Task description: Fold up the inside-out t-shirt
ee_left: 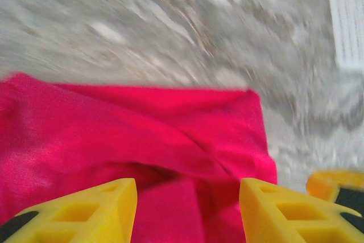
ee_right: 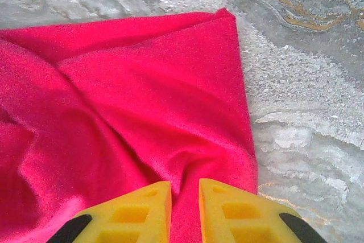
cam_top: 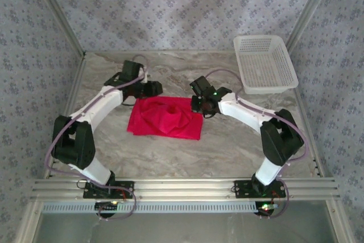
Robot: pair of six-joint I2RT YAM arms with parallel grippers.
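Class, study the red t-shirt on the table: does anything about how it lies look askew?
Yes. The t-shirt is not flat: cloth bunches into a raised ridge near its middle, with creases spreading outward.

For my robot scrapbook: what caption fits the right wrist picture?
Right end effector hovering over the red t-shirt on the marble table.

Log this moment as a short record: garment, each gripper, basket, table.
garment: red t-shirt, bunched into a rough rectangle mid-table, creased, not neatly folded
left gripper: fingers apart, over the shirt near its far left edge
right gripper: fingers slightly apart, over the shirt's far right edge; creases run toward it
basket: white mesh, far right corner, apart from the shirt
table: marbled grey top
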